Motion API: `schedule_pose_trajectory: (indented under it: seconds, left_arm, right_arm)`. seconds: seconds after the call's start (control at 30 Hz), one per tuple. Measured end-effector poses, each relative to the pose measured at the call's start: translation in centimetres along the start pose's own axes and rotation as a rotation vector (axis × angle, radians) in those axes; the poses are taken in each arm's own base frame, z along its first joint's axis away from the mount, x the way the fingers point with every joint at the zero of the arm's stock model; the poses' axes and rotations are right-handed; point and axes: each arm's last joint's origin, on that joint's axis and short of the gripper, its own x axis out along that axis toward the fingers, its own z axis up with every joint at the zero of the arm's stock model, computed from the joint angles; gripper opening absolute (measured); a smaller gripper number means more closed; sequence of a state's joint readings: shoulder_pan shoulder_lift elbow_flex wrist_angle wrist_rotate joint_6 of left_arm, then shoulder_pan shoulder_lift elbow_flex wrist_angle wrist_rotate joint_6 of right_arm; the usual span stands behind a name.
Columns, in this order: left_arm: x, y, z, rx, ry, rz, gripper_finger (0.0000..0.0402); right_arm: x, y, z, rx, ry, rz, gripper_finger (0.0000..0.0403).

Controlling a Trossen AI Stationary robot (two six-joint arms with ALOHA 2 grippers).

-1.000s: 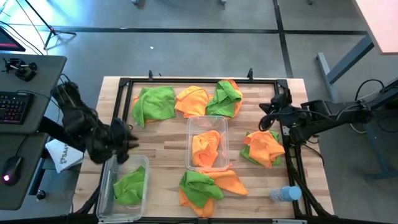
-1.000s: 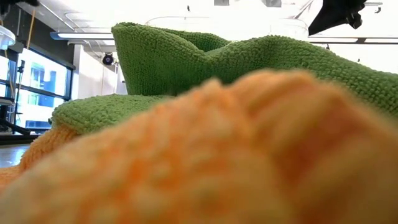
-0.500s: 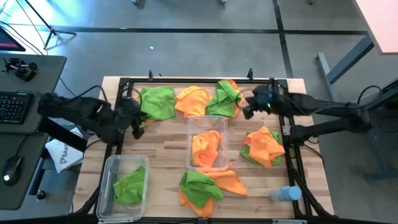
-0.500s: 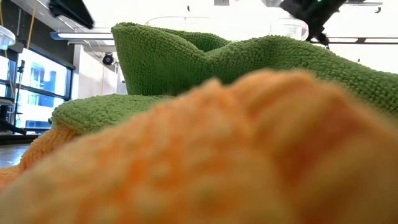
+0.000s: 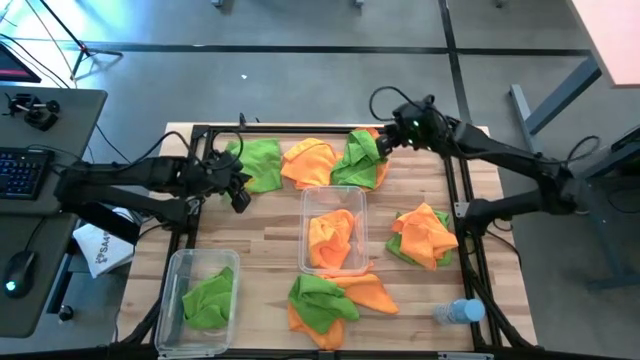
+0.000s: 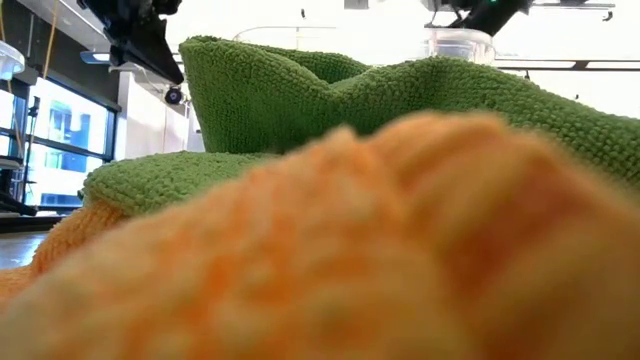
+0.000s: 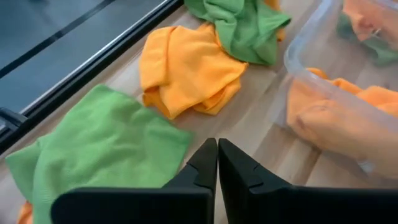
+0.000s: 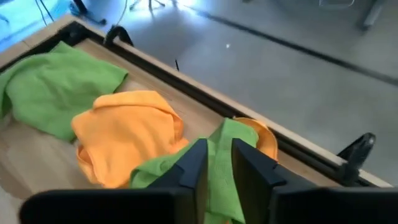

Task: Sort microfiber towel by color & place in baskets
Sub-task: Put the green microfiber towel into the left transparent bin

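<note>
At the near edge of the wooden table (image 5: 260, 250), closest to the front, a heap of one bright green and one orange microfiber towel (image 5: 335, 300) lies, and it fills almost the whole low view. To its left stands a clear rectangular plastic basket (image 5: 178, 268) which holds one green towel (image 5: 210, 297). On the near right corner lies a clear water bottle with blue cap (image 5: 458, 312).

At the middle of the table stands a second clear plastic basket (image 5: 310, 200) with an orange towel (image 5: 332, 238) inside. To the right of it lies a mixed heap of orange and green cloths (image 5: 423, 236).

Along the far edge lie three more items: a flat green towel (image 5: 255, 165) at the left, a folded orange towel (image 5: 310, 163) beside it, and a crumpled green towel (image 5: 360, 160) with orange cloth under it.

The left tool (image 5: 238, 190) is at the near left corner of the flat green towel; its fingers are closed together and hold nothing. The right tool (image 5: 385, 143) is over the crumpled green towel at the far edge. Its two fingers (image 8: 255, 171) stand a little apart, with the green cloth showing between them; I cannot tell if they grip it.
</note>
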State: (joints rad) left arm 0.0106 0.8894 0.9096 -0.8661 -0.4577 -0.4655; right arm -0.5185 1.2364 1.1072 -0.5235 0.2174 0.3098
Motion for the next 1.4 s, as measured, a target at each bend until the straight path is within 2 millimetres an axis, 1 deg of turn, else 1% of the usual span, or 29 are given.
schedule_pose_trajectory:
  seconds: [0.13,0.23,0.37,0.43,0.57,0.73,0.9,0.97,1.1,1.17,1.23,1.3,1.4]
  left_arm:
    - [0.1,0.2,0.1,0.012,0.002,0.013,0.0000]
    - [0.2,0.4,0.1,0.005,0.003,0.023,0.0000]
    - [0.3,0.6,0.2,-0.018,-0.006,0.051,0.0000]
    - [0.3,0.7,0.2,-0.025,-0.010,0.060,0.0000]
    - [0.3,0.7,0.3,-0.041,-0.013,0.064,0.0000]
    - [0.3,0.7,0.3,-0.082,-0.020,0.074,0.0000]
    - [0.3,0.7,0.3,-0.120,-0.021,0.073,0.0000]
    - [0.3,0.7,0.3,-0.125,-0.021,0.073,0.0000]
    - [0.3,0.7,0.3,-0.125,-0.025,0.078,0.0000]
    - [0.3,0.7,0.3,-0.115,-0.026,0.079,0.0000]
    - [0.3,0.7,0.3,-0.108,-0.026,0.079,0.0000]
    - [0.3,0.7,0.3,-0.107,-0.026,0.079,0.0000]
    - [0.3,0.7,0.3,-0.091,-0.025,0.079,0.0000]
  right_arm:
    - [2.3,0.5,1.6,-0.006,0.079,0.042,0.0104]
    - [4.5,0.9,2.3,-0.054,0.167,0.023,0.0120]
    - [7.5,1.5,2.9,-0.091,0.325,-0.023,0.0133]
    - [9.0,1.7,2.9,-0.118,0.420,-0.048,0.0139]
    - [12.4,1.5,2.4,-0.152,0.565,-0.085,0.0151]
    - [16.1,-0.7,0.5,-0.146,0.722,-0.134,0.0161]
    - [18.5,-2.5,-0.6,-0.107,0.791,-0.082,0.0163]
    - [19.2,-2.8,-0.9,-0.097,0.794,-0.058,0.0163]
    - [20.7,-2.9,-1.9,-0.110,0.813,-0.078,0.0162]
    - [21.2,-2.7,-2.5,-0.132,0.844,-0.057,0.0155]
    - [21.4,-2.3,-2.9,-0.152,0.859,-0.045,0.0135]
    - [21.4,-2.0,-3.1,-0.166,0.866,-0.051,0.0099]
    - [20.9,-1.7,-2.9,-0.171,0.867,-0.057,0.0025]
